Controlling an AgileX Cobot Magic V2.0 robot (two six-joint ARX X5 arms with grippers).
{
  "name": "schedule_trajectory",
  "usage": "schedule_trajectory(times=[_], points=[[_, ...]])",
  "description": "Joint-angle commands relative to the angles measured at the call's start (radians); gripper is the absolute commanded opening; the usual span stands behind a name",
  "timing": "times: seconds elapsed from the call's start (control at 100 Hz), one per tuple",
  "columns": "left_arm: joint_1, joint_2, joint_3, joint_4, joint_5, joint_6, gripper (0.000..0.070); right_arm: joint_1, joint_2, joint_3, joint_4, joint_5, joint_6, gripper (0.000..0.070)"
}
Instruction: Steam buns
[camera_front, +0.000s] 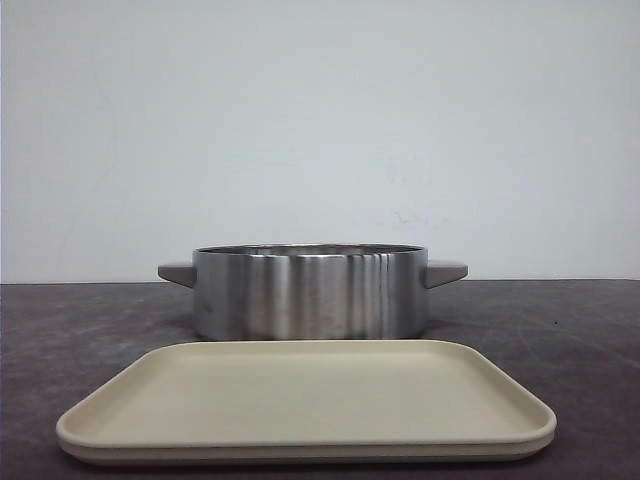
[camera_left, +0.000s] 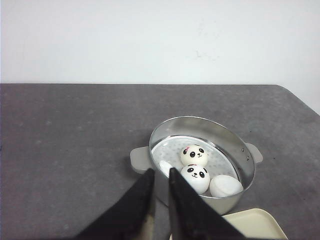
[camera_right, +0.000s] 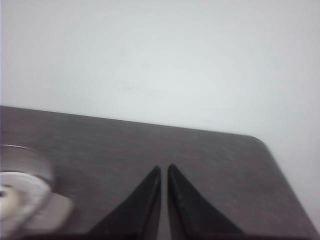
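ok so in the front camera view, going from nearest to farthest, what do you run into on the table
Beige tray → steel steamer pot with its grey side handles → bare dark table behind it → white wall. The buns do not show in this view; the pot's wall hides its inside.

The pot (camera_left: 202, 162) stands open-topped near the bench's (camera_left: 70, 140) middle, its steel wall ringing the buns (camera_left: 195, 172), so they are reachable only from above. The tray (camera_front: 305, 400) lies just before it, toward the front edge.
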Motion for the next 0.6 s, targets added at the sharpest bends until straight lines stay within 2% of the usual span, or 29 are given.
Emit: schedule_trajectory(times=[0.0, 0.2, 0.41, 0.59], points=[[-0.004, 0.005, 0.012, 0.015, -0.003, -0.001, 0.0, -0.026, -0.056, -0.079, 0.029, -0.023, 0.006, 0.0018], [-0.004, 0.005, 0.012, 0.015, -0.003, -0.001, 0.0, -0.094, -0.269, -0.325, 0.027, -0.085, 0.116, 0.0019], [-0.004, 0.005, 0.012, 0.015, -0.003, -0.001, 0.0, -0.106, -0.453, -0.495, 0.013, -0.099, 0.117, 0.0018], [-0.004, 0.005, 0.012, 0.014, -0.003, -0.001, 0.0, -0.113, -0.492, -0.562, -0.008, -0.099, 0.116, 0.0018]])
